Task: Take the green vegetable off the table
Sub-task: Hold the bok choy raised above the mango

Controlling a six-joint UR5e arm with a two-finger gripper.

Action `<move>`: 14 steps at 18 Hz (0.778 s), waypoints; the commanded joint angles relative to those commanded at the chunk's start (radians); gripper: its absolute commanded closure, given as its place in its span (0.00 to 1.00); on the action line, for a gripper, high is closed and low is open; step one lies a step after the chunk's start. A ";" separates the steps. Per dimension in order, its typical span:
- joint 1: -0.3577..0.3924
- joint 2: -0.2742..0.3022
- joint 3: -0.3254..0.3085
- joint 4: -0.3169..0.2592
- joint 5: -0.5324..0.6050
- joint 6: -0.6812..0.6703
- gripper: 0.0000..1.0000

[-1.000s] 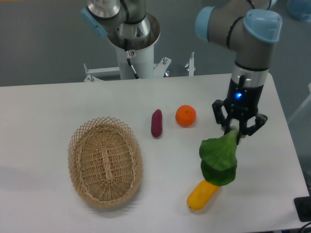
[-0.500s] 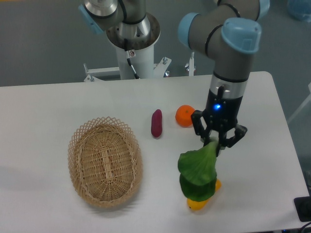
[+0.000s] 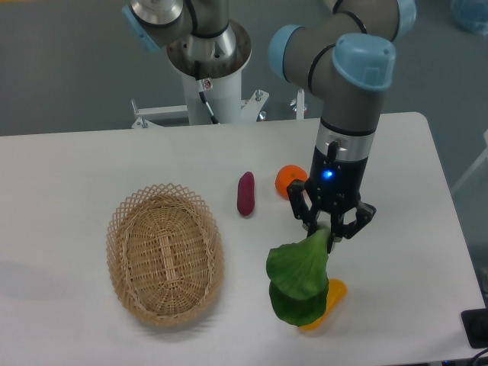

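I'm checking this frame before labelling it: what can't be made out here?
- Yellow vegetable: mostly hidden behind the hanging green vegetable.
- Orange: right side covered by the gripper.
- Pale stalk: buried between the fingers, so the contact itself is unseen.
- Dark object: cut off by the right edge, unidentifiable.

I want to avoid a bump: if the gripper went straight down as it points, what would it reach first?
The gripper already holds the green vegetable; below those leaves the yellow vegetable probably comes first, then the table. Depth is unclear.

Basket [image 3: 165, 254] blocks left, orange [image 3: 288, 180] (half hidden) behind arm
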 joint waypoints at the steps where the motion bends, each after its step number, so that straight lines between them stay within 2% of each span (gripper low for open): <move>1: 0.002 0.002 -0.006 0.003 0.002 0.003 0.78; 6: -0.002 -0.031 0.018 0.009 0.009 0.005 0.78; 14: 0.017 -0.029 0.012 0.011 0.025 0.032 0.78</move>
